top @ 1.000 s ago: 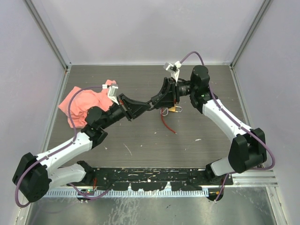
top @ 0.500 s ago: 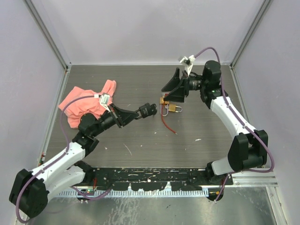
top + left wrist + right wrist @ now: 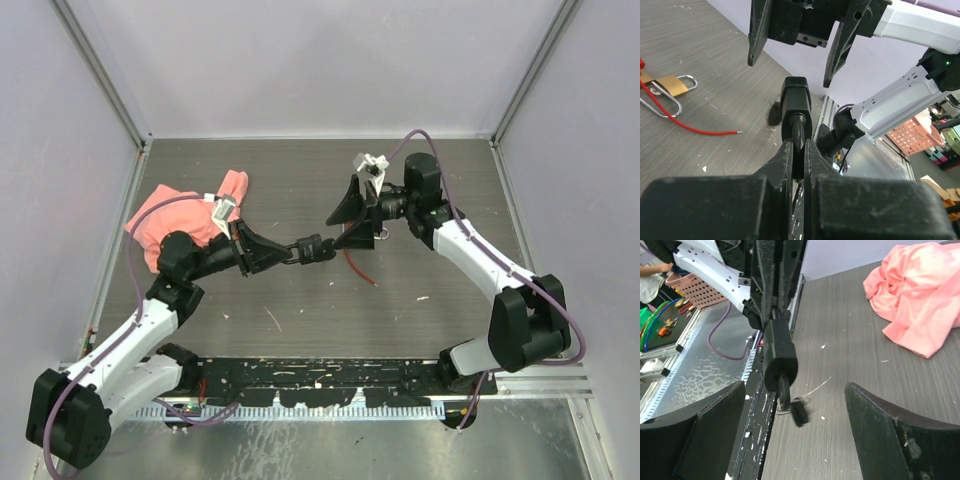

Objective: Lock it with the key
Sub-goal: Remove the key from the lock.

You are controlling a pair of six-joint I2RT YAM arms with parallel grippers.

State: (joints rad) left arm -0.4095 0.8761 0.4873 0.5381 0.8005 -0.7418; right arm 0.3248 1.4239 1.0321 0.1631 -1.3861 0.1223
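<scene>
My left gripper is shut on the thin end of a black lock, held in the air and pointing right; the left wrist view shows the jaws closed on it. A small black key hangs under the lock body, blurred. My right gripper is open and faces the lock, with one finger on each side of it, not touching. A brass padlock with a red cord lies on the table under the right gripper.
A pink cloth lies at the back left of the table, also in the right wrist view. A black rail with the arm bases runs along the near edge. Grey walls close the sides and the back.
My right gripper swung back from a little farther right toward the black lock and now faces it. My left arm drew back a little and levelled the lock. The key is swinging.
</scene>
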